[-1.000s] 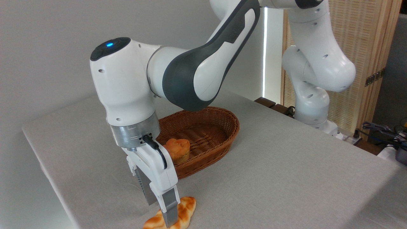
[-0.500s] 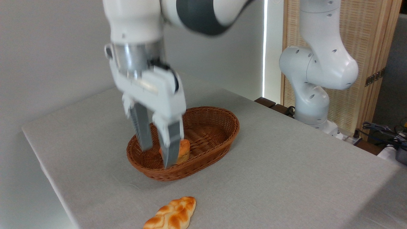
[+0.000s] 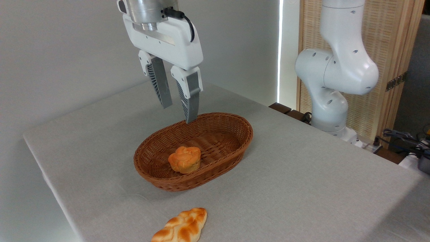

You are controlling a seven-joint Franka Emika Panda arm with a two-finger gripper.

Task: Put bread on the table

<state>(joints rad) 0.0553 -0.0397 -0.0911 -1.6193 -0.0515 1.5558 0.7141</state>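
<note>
The bread (image 3: 179, 228) is lying on the table (image 3: 302, 188) at the bottom of the view, and its lower left end is being cut off by the picture's bottom edge, so its full length is not showing. The arm (image 3: 339, 67) is likewise being cropped by the top edge: only its white base column at the right and the silver wrist above the gripper (image 3: 178, 114) are appearing, with the links between them out of view. Clutter at the far right, cables and a dark object, is too small to make out.

The bread is sitting close to the table's near left edge, apart from the wicker basket (image 3: 231, 148), with a strip of bare grey cloth running between them. Wide bare cloth is stretching to the right of the basket and toward the near right corner. Inside the basket a small orange bun (image 3: 184, 159) is resting near the front wall.

The gripper is hanging in the air above the basket's far rim, pointing downward and leaning slightly, touching nothing. Its two grey ribbed fingers (image 3: 162, 87) are standing apart with a clear gap between them, released and holding nothing, well away from the bread
</note>
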